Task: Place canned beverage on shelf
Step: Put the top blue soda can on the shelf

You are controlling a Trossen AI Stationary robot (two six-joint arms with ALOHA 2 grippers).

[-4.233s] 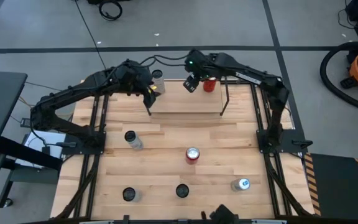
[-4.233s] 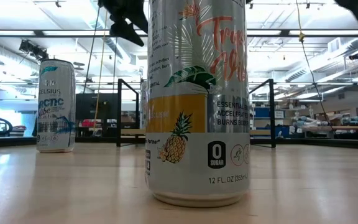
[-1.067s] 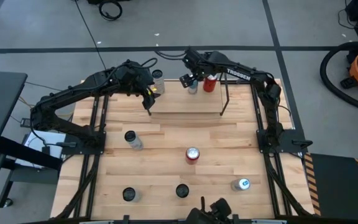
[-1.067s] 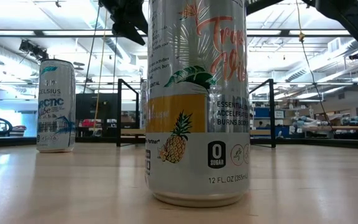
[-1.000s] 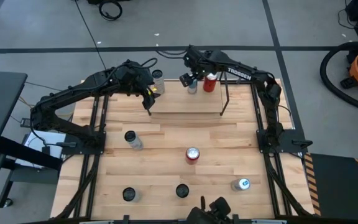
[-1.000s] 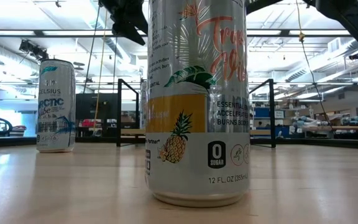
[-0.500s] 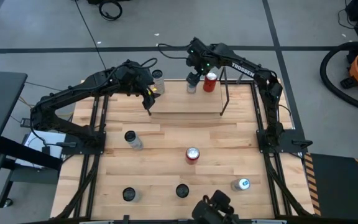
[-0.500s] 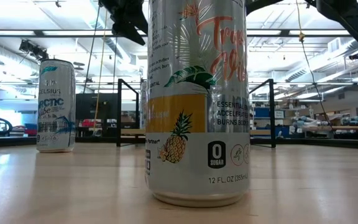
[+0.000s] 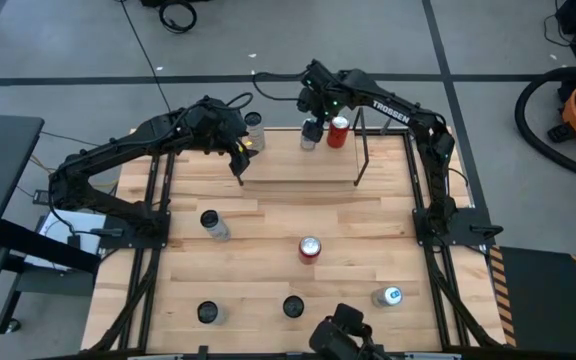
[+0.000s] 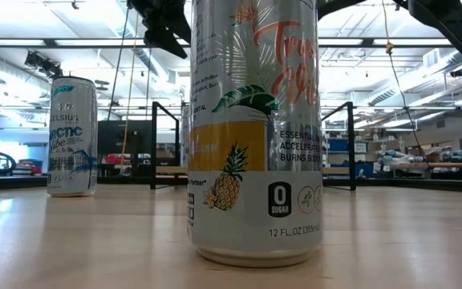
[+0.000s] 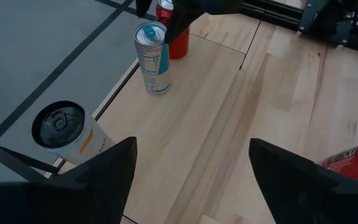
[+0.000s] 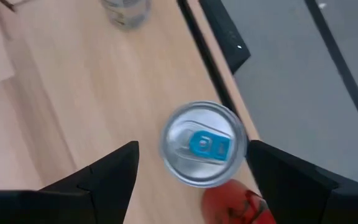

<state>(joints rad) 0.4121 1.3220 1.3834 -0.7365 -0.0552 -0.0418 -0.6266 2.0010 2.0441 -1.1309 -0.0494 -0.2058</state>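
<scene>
Hovering over a blue-tabbed can [image 12: 204, 144] at the far edge of the bench [image 9: 288, 270], right fingers [image 9: 311, 128] spread and empty.

Right wrist view looks straight down on the can's lid; my two right fingers stand wide on either side of it, not touching, gripping nothing. A red can [image 9: 338, 131] stands just beside it. The shelf [image 9: 298, 160] sits near the far edge, between my two arms, both cans standing on its light board, near the back edge. Left fingers [image 9: 240, 158] hang wide open and empty above the shelf's left end, near a third can [image 11: 66, 129] at the bench edge. More cans stand scattered on the near half, one red [image 9: 310, 248].
</scene>
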